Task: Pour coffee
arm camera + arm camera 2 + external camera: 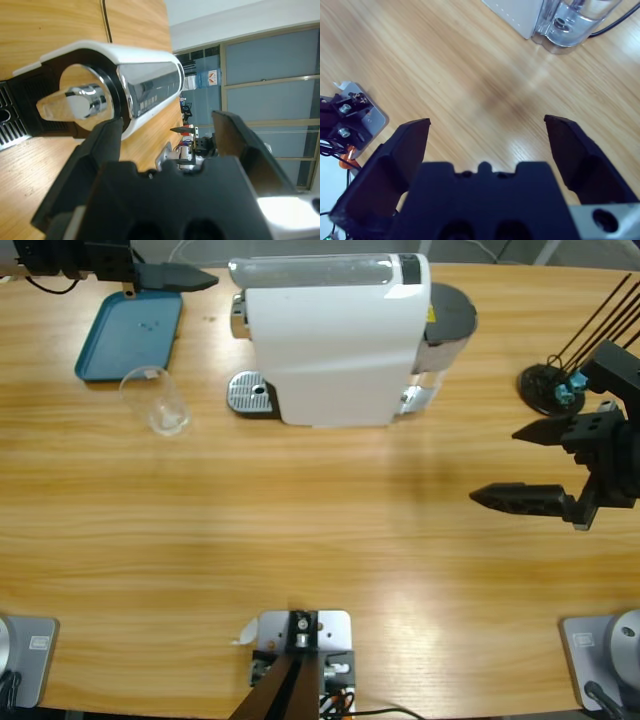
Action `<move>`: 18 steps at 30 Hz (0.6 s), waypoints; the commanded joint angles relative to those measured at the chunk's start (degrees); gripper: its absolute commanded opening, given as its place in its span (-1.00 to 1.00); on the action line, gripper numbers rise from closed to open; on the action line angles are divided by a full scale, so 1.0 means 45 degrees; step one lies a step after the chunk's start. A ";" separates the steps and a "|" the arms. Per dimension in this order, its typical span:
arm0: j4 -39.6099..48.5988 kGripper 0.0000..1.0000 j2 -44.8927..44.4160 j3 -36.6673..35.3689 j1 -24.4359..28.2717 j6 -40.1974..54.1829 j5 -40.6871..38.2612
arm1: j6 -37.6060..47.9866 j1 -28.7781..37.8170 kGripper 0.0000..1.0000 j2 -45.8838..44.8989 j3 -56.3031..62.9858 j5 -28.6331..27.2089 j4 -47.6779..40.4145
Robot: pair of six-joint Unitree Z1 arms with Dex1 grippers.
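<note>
White coffee machine (335, 350), tank half-hidden

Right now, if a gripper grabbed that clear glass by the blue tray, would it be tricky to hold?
Probably. The glass looks clear, thin and smooth, so it could slip or crack under a hard squeeze. It seems empty, so likely light and easy to tip when nudged. On its side it would likely roll, being round.

Coffee machine (335, 345): I see it white, upright, at the table's far middle.
Glass (157, 402): clear, empty, standing upright left of the machine, beside the teal tray (128, 335).
</note>
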 commanded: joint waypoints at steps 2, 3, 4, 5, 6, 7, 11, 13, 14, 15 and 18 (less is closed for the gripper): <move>-0.1130 0.48 0.1385 -0.0227 -0.0359 -0.0799 0.0196 | 0.0131 0.0096 1.00 -0.0399 0.0394 -0.0171 -0.0154; -0.1227 0.48 0.1455 -0.0231 -0.0390 -0.0838 0.0196 | 0.0139 0.0096 1.00 -0.0442 0.0418 -0.0195 -0.0165; -0.1278 0.48 0.1525 -0.0231 -0.0398 -0.0862 0.0196 | 0.0151 0.0103 1.00 -0.0466 0.0433 -0.0195 -0.0177; -0.1298 0.48 0.1552 -0.0231 -0.0413 -0.0862 0.0196 | 0.0151 0.0103 1.00 -0.0466 0.0445 -0.0195 -0.0177; -0.1313 0.48 0.1552 -0.0215 -0.0409 -0.0862 0.0196 | 0.0151 0.0103 1.00 -0.0466 0.0445 -0.0183 -0.0177; -0.1317 0.48 0.1525 -0.0211 -0.0409 -0.0870 0.0196 | 0.0151 0.0103 1.00 -0.0466 0.0445 -0.0191 -0.0177; -0.1333 -0.16 0.1353 -0.0188 -0.0413 -0.0881 0.0278 | 0.0151 0.0103 1.00 -0.0466 0.0445 -0.0187 -0.0177; -0.1333 -0.82 0.1338 -0.0157 -0.0409 -0.0881 0.0325 | 0.0151 0.0103 1.00 -0.0474 0.0457 -0.0175 -0.0185; -0.1333 -1.00 0.1345 -0.0141 -0.0417 -0.0881 0.0375 | 0.0151 0.0103 1.00 -0.0485 0.0465 -0.0171 -0.0197; -0.1333 -1.00 0.1330 -0.0094 -0.0413 -0.0881 0.0473 | 0.0151 0.0100 1.00 -0.0485 0.0472 -0.0156 -0.0197; -0.1333 -1.00 0.1224 -0.0012 -0.0413 -0.0901 0.0586 | 0.0170 0.0103 1.00 -0.0485 0.0484 -0.0156 -0.0236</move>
